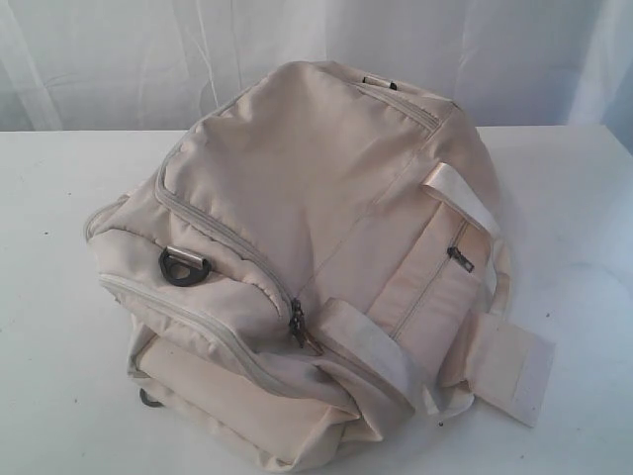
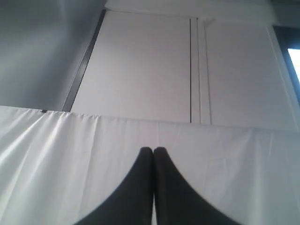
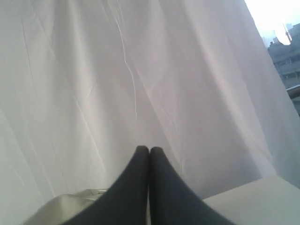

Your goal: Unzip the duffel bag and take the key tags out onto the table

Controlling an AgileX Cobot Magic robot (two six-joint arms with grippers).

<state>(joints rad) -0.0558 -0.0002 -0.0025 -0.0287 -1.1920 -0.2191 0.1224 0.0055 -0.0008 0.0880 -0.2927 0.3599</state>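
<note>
A cream duffel bag [image 1: 307, 257] lies zipped up on the white table [image 1: 59, 247], filling the middle of the exterior view. A dark zipper pull [image 1: 297, 322] hangs at its near side, and a dark D-ring [image 1: 183, 265] sits on its left end. The key tags are hidden. Neither arm appears in the exterior view. My left gripper [image 2: 153, 150] is shut with nothing in it and faces a white curtain and wall. My right gripper [image 3: 149, 149] is likewise shut and empty; a bit of the bag [image 3: 70, 206] and a table corner [image 3: 262, 197] show below it.
A white curtain [image 1: 119, 59] hangs behind the table. A pale strap [image 1: 465, 198] and a flat cream tag panel [image 1: 514, 371] spread from the bag's right side onto the table. A window with buildings [image 3: 286, 51] shows in the right wrist view.
</note>
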